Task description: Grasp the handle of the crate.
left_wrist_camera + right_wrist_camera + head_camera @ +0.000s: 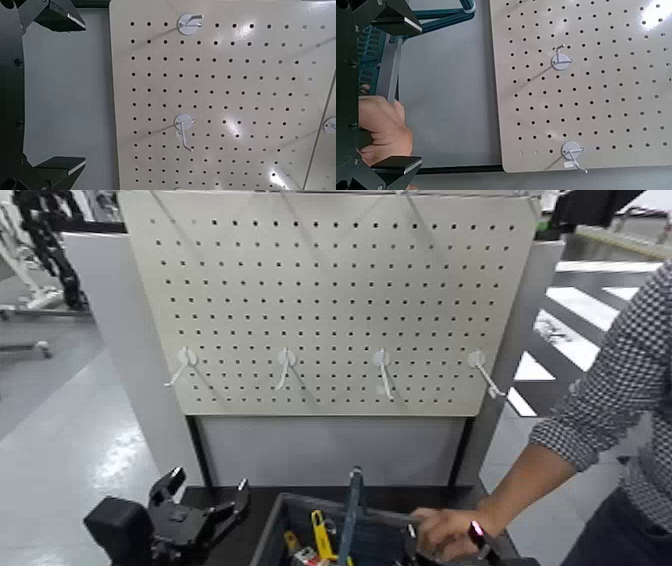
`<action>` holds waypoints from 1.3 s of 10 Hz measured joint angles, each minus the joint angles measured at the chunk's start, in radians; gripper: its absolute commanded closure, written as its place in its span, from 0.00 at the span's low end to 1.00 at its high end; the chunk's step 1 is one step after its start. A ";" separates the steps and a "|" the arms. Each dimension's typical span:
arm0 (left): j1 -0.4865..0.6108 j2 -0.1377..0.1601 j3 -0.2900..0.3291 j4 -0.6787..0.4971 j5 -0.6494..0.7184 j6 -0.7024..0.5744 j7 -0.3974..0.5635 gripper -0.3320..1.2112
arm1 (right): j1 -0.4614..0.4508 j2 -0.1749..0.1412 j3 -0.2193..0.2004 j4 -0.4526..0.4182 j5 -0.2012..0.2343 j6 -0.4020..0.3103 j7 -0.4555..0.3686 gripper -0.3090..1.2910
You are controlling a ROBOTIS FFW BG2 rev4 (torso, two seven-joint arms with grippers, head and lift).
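Observation:
The dark grey crate (272, 530) stands at the table's front, with yellow-handled tools (320, 535) inside. Its handle (353, 508), a narrow dark upright bar, rises above the rim in the middle. A person's hand (445, 535) rests on the crate's right rim. My left gripper (205, 493) is open and empty, just left of the crate. My right gripper (399, 91) is open in the right wrist view, with a grey bar (390, 67), the crate (372, 39) and the person's hand (383, 131) close before it. Whether it touches them I cannot tell.
A cream pegboard (330, 300) with white hooks (285, 365) stands upright behind the table. The person's checked sleeve (620, 380) and arm reach in from the right. The left wrist view shows only the pegboard (230, 95) and the open fingers (63, 17).

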 measured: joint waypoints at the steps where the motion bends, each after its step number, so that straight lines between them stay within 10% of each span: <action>1: -0.001 0.000 0.000 0.002 0.004 -0.001 -0.001 0.28 | 0.000 0.000 0.000 0.000 0.000 0.000 0.000 0.29; 8: -0.003 -0.002 0.000 0.005 0.078 0.010 -0.011 0.28 | 0.003 0.001 0.001 0.000 -0.008 0.006 -0.003 0.28; 13: -0.138 0.072 -0.025 -0.021 0.385 0.379 -0.207 0.28 | 0.003 0.001 0.002 0.000 -0.014 0.012 -0.005 0.28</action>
